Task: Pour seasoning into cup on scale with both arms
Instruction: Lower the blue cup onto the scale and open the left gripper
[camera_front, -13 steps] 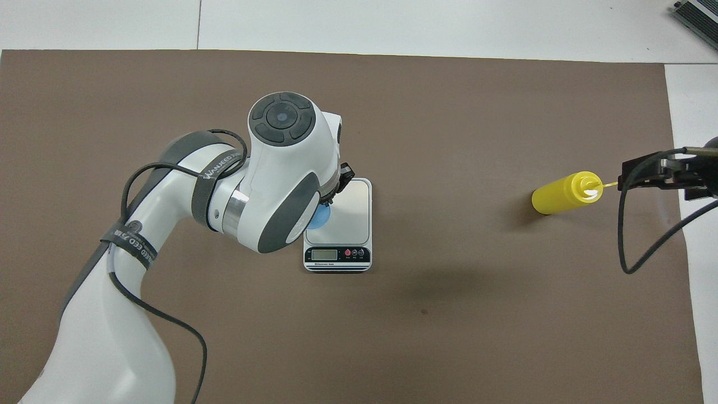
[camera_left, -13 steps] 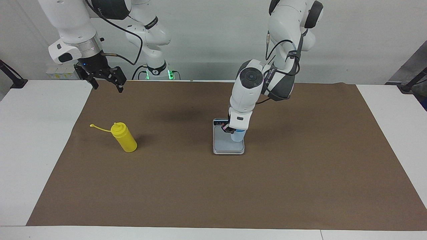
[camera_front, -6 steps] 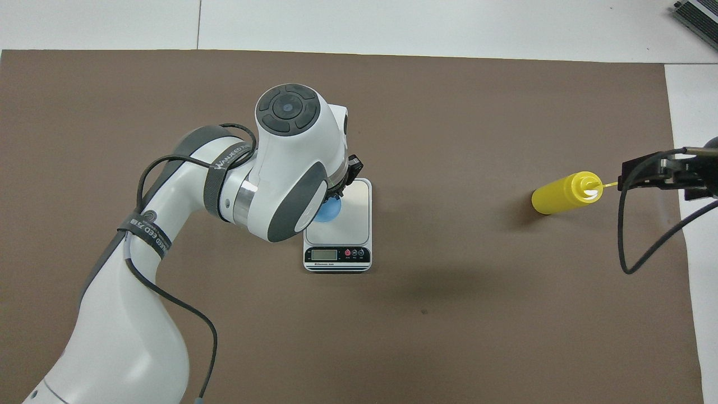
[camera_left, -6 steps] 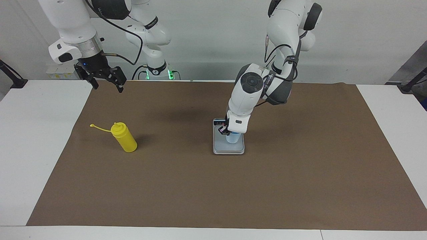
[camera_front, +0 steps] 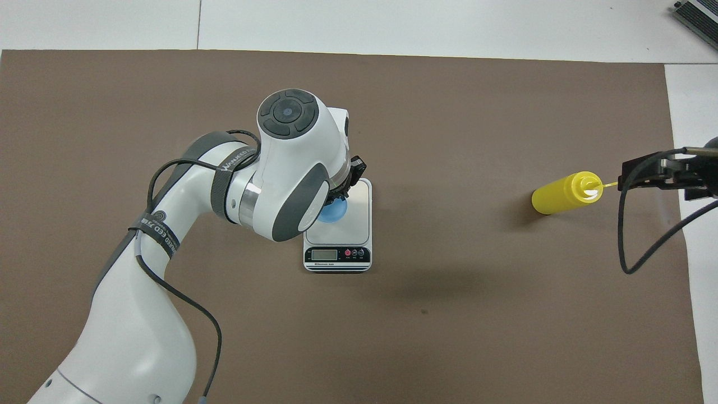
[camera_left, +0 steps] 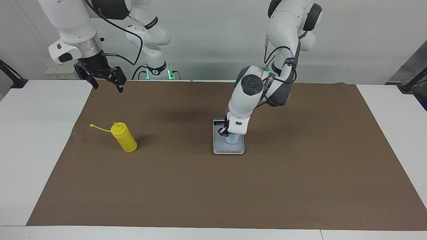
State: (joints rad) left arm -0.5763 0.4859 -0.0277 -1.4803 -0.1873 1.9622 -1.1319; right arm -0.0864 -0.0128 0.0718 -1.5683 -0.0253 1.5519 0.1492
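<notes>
Facing view, cup: we see the light blue cup (camera_left: pixel 232 138) standing upright on the scale (camera_left: pixel 228 149), at mid-table on the brown mat (camera_left: pixel 213 186).
Facing view, left gripper: the left gripper (camera_left: pixel 228 134) is down at the cup's rim; we cannot tell how far its jaws are parted, or whether they grip the cup.
Facing view, right gripper: the right gripper (camera_left: pixel 106 81) waits, raised over the mat's edge by the robots, jaws spread wide and empty.
Facing view, seasoning: the yellow bottle (camera_left: pixel 123 137) stands on the mat toward the right arm's end, cap strap out to its side.
Overhead view, scale: only here do we see the whole display strip (camera_front: pixel 337 255) with its buttons, on the edge nearest the robots; its small print is unreadable to us.
Overhead view, cup: the left arm (camera_front: pixel 269 185) hides half of it.
Overhead view, writing: a strap on the left arm carries lettering we cannot fully read.
</notes>
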